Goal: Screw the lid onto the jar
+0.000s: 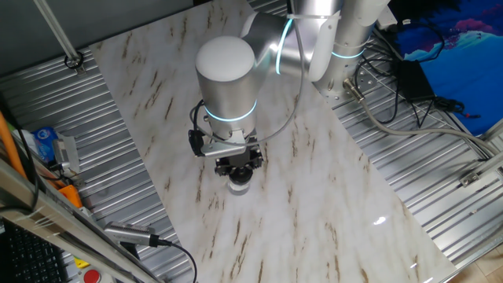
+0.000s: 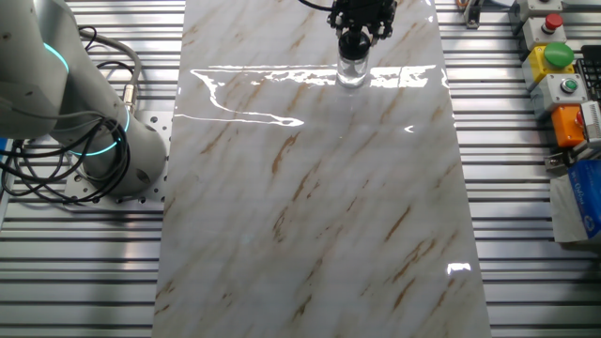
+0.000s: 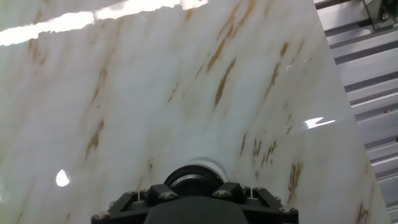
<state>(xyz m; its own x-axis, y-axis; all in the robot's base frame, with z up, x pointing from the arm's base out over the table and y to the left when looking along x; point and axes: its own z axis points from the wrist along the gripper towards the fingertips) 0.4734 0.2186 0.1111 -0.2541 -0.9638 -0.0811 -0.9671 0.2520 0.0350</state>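
A marble-patterned tabletop [image 2: 310, 207] lies on ribbed metal framing [image 2: 526, 188], with cables [image 1: 409, 102] and a button box [image 2: 554, 56] at the edges. The arm [image 1: 228, 79] points straight down, its gripper [image 2: 355, 36] clenched on the black lid [image 3: 194, 182] atop the jar [image 2: 351, 70], which stands upright on the table's far middle. The wrist hides most of the jar from above.

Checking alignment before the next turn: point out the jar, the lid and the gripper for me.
jar [image 2: 351, 73]: the other fixed view, on its clear glass wall.
lid [image 3: 194, 181]: hand view, on its dark top.
gripper [image 2: 358, 32]: the other fixed view, between the fingertips above the jar.
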